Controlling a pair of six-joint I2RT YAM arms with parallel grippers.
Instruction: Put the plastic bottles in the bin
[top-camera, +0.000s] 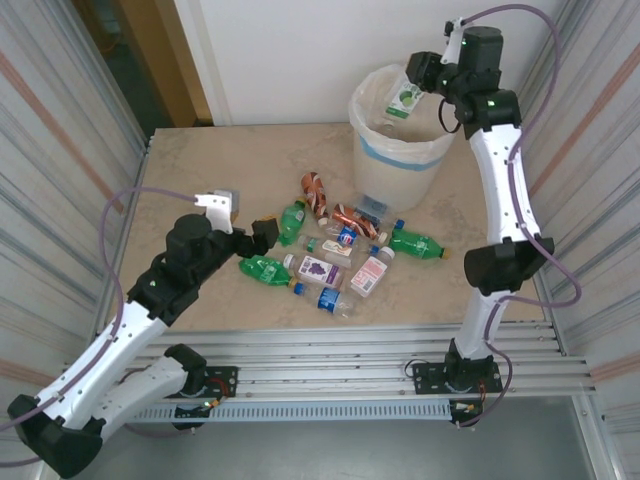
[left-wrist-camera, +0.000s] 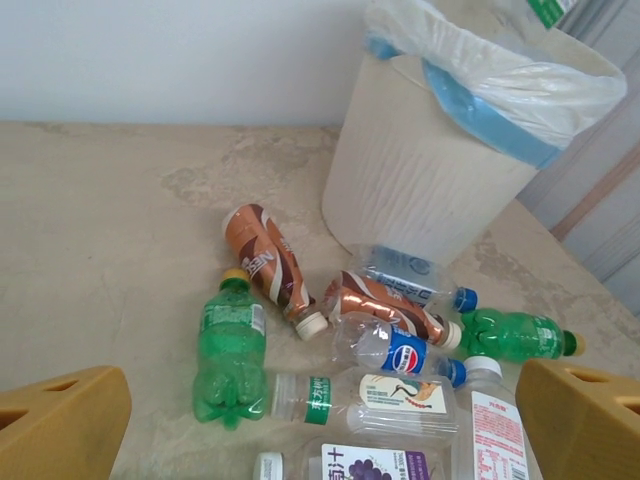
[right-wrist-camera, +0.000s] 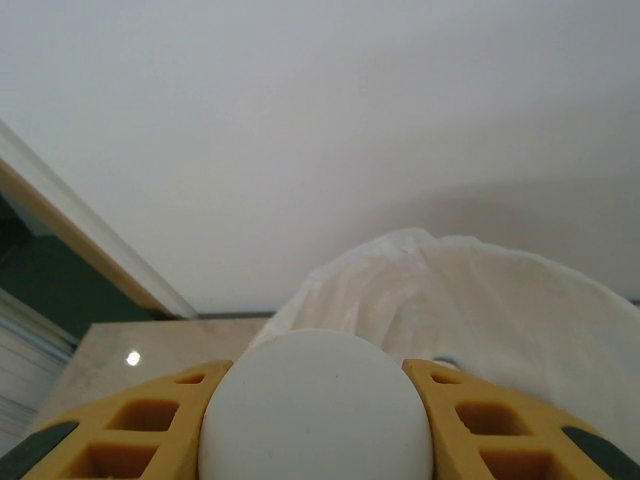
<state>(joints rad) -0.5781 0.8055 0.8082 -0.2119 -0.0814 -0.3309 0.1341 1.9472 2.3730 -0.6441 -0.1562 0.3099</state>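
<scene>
Right claw clamps a clear, green-labelled plastic bottle, long axis near vertical. The tall white, blue-banded bin opens directly beneath. Left claw, wide, faces remaining bottles on the counter.

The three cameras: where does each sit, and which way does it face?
Top external: above, behind the arms, looking down on bottles and bin; both arms show, the right end effector holding a bottle over the bin.
Left wrist: on the left arm, looking low across the bottles to the bin; its open fingers at bottom corners.
Right wrist: on the right arm, facing the wall above the bin's liner; its fingers clamp a white rounded thing.
Shared: all three show the bin.
</scene>
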